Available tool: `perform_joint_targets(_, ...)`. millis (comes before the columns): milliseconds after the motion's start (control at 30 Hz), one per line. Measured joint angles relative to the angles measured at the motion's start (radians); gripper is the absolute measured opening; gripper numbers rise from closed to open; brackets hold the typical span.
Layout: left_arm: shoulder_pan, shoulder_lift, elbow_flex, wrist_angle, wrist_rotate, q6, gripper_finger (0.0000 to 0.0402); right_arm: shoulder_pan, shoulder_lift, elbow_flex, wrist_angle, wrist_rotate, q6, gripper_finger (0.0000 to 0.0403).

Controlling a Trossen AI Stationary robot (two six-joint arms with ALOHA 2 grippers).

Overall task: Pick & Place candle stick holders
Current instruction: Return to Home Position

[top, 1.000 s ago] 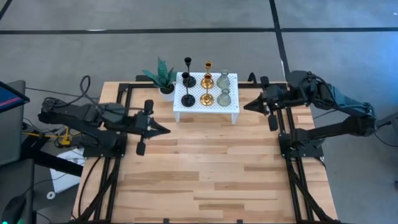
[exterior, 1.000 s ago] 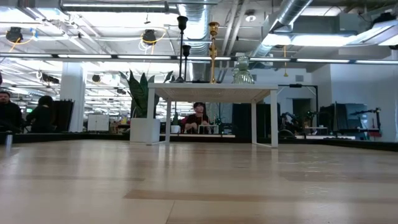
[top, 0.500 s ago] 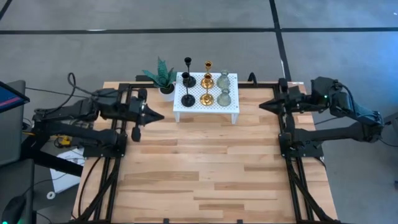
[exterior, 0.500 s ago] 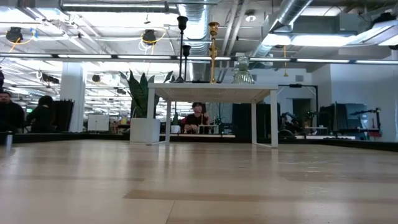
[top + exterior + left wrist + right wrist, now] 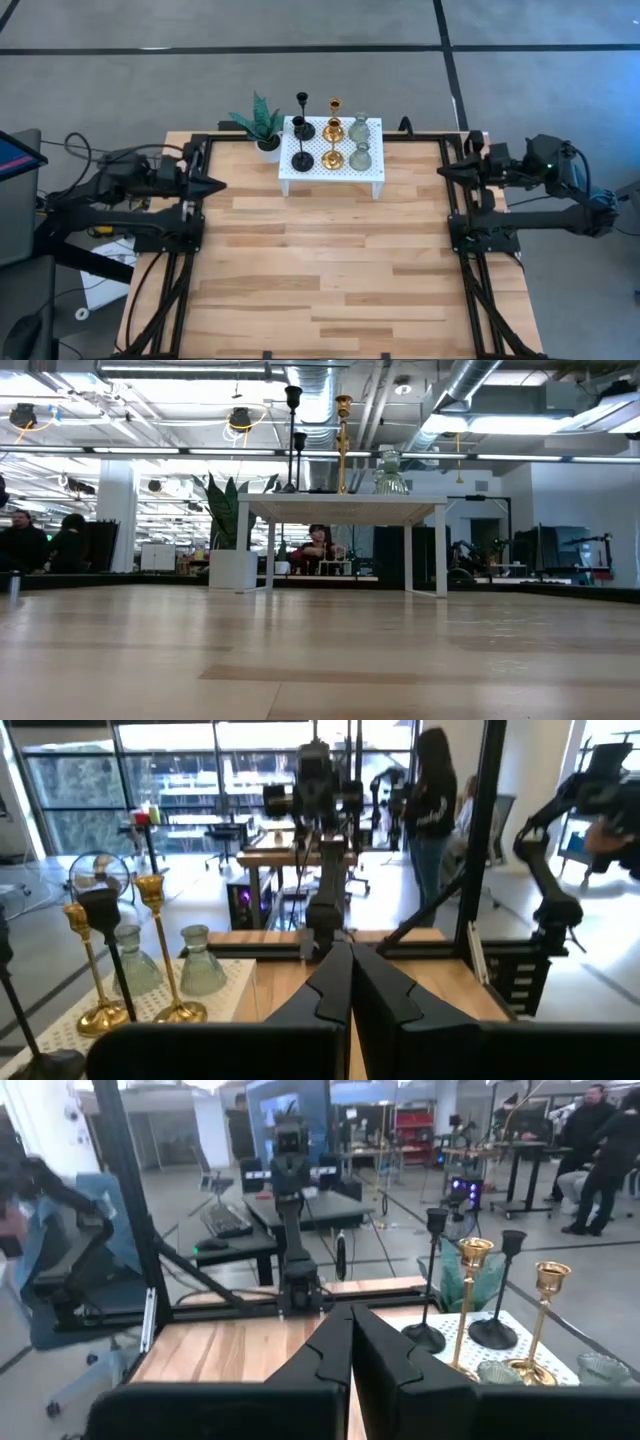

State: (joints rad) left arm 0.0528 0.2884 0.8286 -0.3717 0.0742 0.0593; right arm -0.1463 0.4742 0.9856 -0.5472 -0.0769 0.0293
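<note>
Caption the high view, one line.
Six candle stick holders paired on the white platform beside a potted plant; left end effector and right end effector shut at opposite table sides.

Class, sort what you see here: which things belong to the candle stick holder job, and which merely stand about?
Job: two black candle stick holders, two gold holders, two green glass holders, the white platform under them; left gripper and right gripper, shut, at the table's sides.
Standing about: potted plant, people beyond.
</note>
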Motion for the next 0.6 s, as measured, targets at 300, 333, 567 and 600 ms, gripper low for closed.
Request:
perform_joint_targets(300,0.0,-0.106,-0.081,0.002,-0.003,-0.042,0.0005,0.0,-0.122,-0.142,0.129,0.0,0.009,0.0)
perform_joint_targets(333,0.0,-0.107,-0.091,-0.002,-0.003,-0.042,0.0005,0.0,-0.134,-0.158,0.14,0.0,0.009,0.0)
perform_joint_targets(567,0.0,-0.107,-0.174,0.016,-0.029,-0.061,0.0005,0.0,-0.198,-0.254,0.177,0.0,0.051,0.0)
perform_joint_targets(600,0.0,-0.107,-0.189,0.03,-0.029,-0.07,0.0005,0.0,-0.205,-0.27,0.195,0.0,0.056,0.0)
